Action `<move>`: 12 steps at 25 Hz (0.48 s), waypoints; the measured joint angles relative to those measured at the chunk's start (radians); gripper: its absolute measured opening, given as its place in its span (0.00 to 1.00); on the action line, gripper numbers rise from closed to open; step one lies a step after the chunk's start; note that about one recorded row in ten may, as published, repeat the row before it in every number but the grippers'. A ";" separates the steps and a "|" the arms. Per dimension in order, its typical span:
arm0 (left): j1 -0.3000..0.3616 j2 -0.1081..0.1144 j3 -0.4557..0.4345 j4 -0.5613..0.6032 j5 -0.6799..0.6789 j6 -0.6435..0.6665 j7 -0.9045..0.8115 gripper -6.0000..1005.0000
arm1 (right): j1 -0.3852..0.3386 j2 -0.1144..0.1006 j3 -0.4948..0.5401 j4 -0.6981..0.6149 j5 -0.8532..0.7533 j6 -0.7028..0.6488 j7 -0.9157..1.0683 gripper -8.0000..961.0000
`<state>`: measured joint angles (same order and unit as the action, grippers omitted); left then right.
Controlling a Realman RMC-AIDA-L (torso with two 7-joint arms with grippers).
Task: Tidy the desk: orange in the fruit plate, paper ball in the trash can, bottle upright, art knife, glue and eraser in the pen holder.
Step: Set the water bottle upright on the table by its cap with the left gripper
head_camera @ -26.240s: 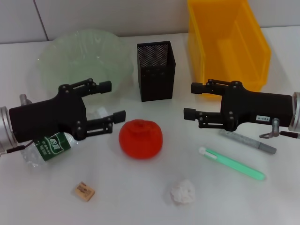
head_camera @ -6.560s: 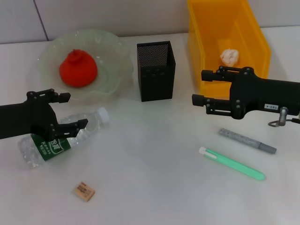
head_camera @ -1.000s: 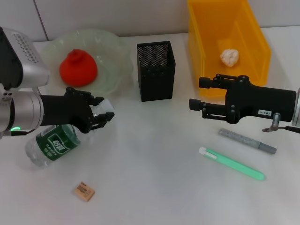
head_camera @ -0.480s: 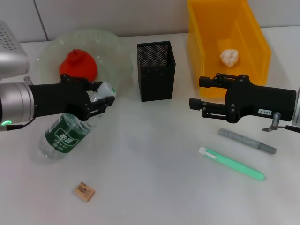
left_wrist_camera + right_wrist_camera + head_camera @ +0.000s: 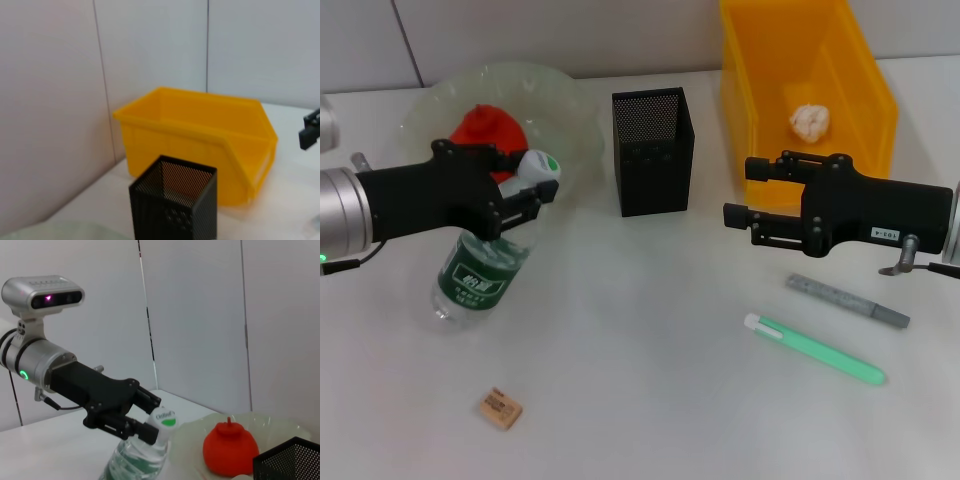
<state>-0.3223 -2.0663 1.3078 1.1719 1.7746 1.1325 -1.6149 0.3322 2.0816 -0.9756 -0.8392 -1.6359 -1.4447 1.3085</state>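
Now the left gripper [image 5: 525, 190] pinches the tilted bottle's [image 5: 480, 270] neck beside the plate [image 5: 570, 110]; the right gripper [image 5: 745, 190] hovers spread.

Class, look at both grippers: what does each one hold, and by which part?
The left gripper grips the bottle at its neck, just below the cap. The right gripper holds nothing.

A plain white tabletop [image 5: 640, 400] fills the view, evenly lit. Behind it rises a pale panelled wall [image 5: 150, 45], thin dark seams running vertically between panels.
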 joint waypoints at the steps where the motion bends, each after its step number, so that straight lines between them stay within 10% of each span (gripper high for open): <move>1: 0.002 0.000 -0.004 0.000 -0.010 0.000 0.007 0.49 | 0.000 0.000 0.000 0.000 0.000 0.000 0.000 0.72; 12: 0.016 -0.002 -0.022 -0.010 -0.063 0.001 0.041 0.51 | 0.001 0.000 0.000 0.000 0.001 0.000 0.000 0.72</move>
<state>-0.3061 -2.0685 1.2857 1.1622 1.7119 1.1336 -1.5740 0.3331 2.0816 -0.9756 -0.8391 -1.6351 -1.4449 1.3085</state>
